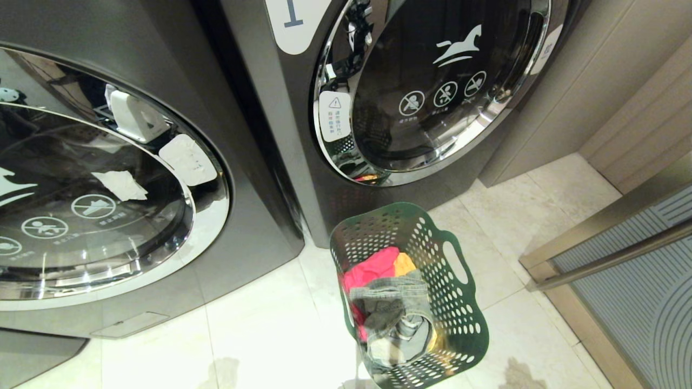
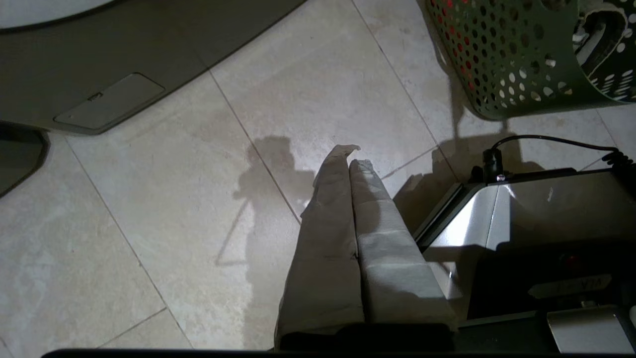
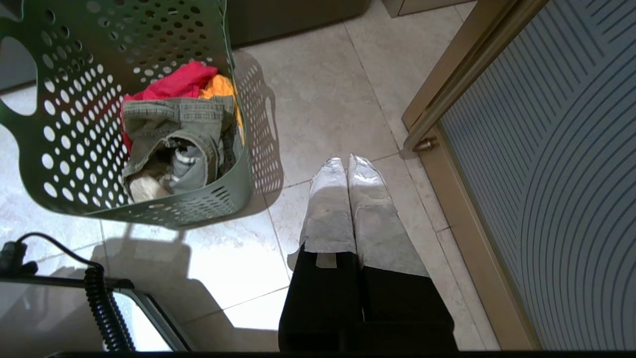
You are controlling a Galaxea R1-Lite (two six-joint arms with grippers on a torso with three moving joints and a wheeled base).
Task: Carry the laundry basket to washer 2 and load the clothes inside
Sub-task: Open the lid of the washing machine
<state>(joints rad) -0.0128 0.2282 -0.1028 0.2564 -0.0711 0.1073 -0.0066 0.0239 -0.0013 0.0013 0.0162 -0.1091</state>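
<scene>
Both grippers are clenched empty, pointing down over floor tiles. The left gripper hangs left of the laundry basket; the right gripper hangs just to its right and looks nearer. The basket stands upright on the floor before washer 1, its handles left and right, holding the clothes.
</scene>
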